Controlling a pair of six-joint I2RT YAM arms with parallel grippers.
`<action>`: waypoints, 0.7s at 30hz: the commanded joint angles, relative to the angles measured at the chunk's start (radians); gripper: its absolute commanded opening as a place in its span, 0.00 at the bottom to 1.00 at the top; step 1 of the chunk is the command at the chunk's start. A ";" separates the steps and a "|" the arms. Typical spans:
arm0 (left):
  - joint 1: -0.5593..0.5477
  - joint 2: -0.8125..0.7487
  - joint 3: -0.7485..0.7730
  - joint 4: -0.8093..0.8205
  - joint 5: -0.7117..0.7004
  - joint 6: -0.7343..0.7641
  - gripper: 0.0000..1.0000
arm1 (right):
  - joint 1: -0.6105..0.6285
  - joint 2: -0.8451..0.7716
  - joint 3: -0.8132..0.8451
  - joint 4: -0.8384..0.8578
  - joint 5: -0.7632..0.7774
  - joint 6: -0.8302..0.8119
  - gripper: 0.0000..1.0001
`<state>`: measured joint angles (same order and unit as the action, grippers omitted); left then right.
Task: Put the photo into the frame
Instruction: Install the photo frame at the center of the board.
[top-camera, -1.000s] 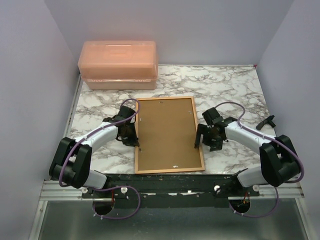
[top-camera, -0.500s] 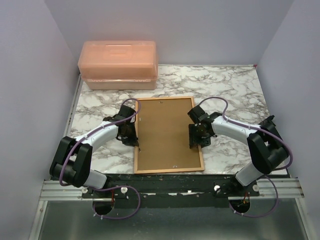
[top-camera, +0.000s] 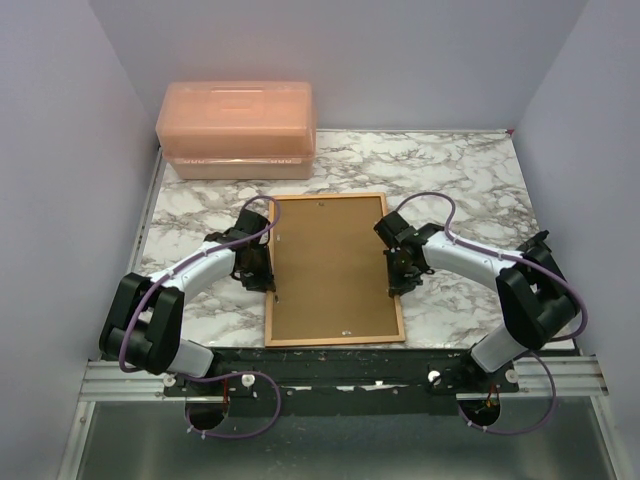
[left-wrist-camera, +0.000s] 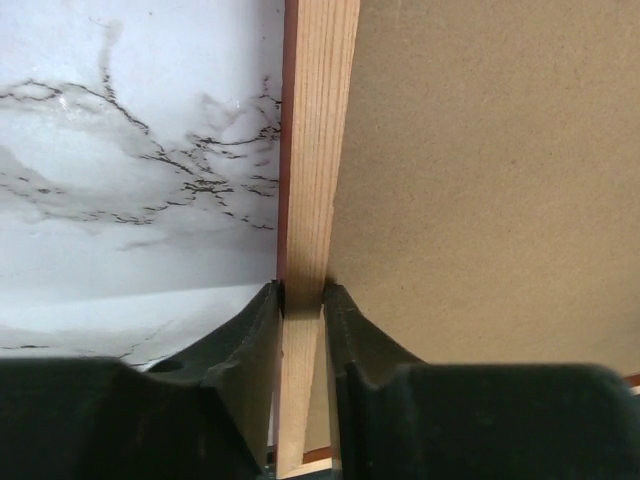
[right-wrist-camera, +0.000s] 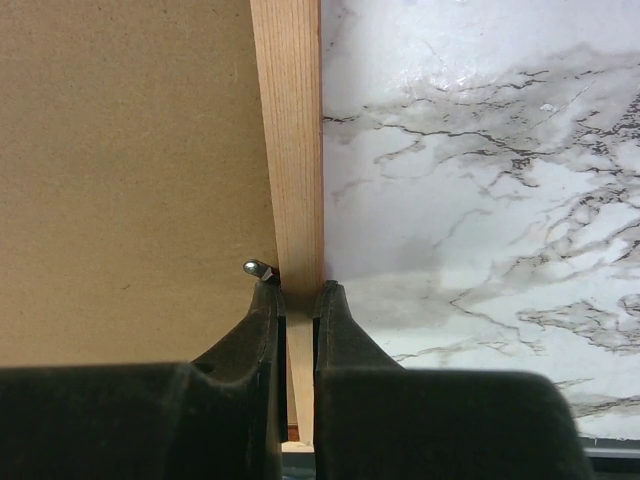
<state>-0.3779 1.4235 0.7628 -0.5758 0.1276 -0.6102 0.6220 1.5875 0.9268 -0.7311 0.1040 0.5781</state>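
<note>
**Frame (top-camera: 335, 341) pinched from both sides, photo nowhere in sight**

Status from my end: the frame lies back-up near the front middle of the desk (top-camera: 460, 180), with the brown backing board (top-camera: 335, 270) sitting in the opening. The left claw (left-wrist-camera: 302, 295) is closed narrow on the left wooden rail, and the right claw (right-wrist-camera: 298, 290) is doing the same on the right rail, 1 finger on each side of the wood. I can't see the photo in any of the 3 views. It could be under the board, but I can't tell.

What worries me:

- The rails are thin and the grip is only at the fingertips. If the 2 arms don't lift evenly, I'd guess the frame twists or slips out of 1 claw.
- The right claw's inner finger sits right next to a little metal tab (right-wrist-camera: 256, 267). Dragging sideways could snag it.
- If the board isn't locked in, tilting the frame could drop it out.

The pink box (top-camera: 237, 128) at the back is well clear.
</note>
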 joint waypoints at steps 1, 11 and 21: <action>0.002 -0.006 0.009 -0.008 -0.031 0.022 0.34 | 0.008 0.027 -0.030 0.052 0.148 0.084 0.00; -0.032 0.017 0.022 0.050 0.069 0.021 0.59 | -0.025 -0.206 -0.163 0.079 0.065 0.174 0.05; -0.089 0.053 0.034 0.067 0.096 0.004 0.58 | -0.121 -0.216 -0.145 0.131 -0.042 0.125 0.86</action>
<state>-0.4381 1.4559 0.7769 -0.5388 0.1764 -0.5945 0.5468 1.3666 0.7582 -0.6453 0.1070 0.7147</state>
